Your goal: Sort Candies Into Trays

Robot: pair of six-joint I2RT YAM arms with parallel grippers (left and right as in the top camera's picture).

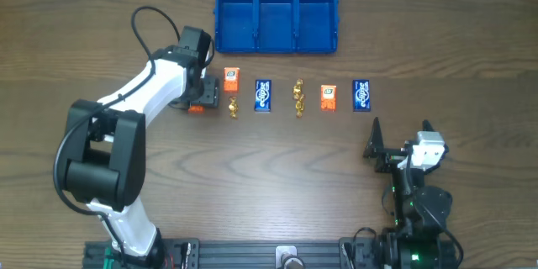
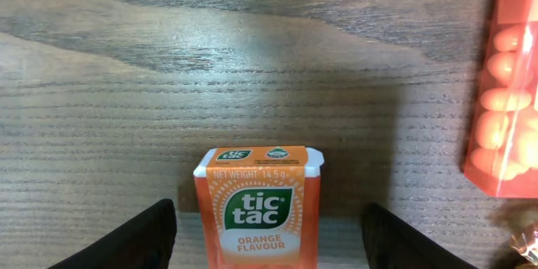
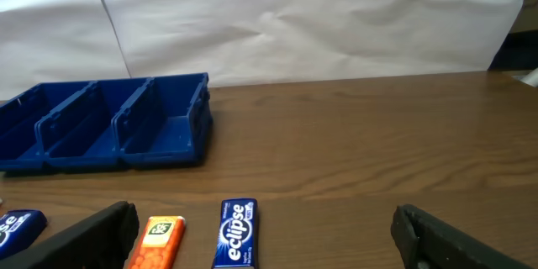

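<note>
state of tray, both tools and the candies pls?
tray: three compartments, all empty
left tool: open, straddling orange box, not gripping
orange box: flat on table, label up
right tool: open, empty
candies: loose on table, none in tray

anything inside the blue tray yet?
No. The blue tray shows bare floors in all three compartments from above. In the right wrist view its walls cover most of those floors.

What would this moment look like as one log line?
left claw: open around orange candy box | right claw: open, empty | blue tray: empty
</note>
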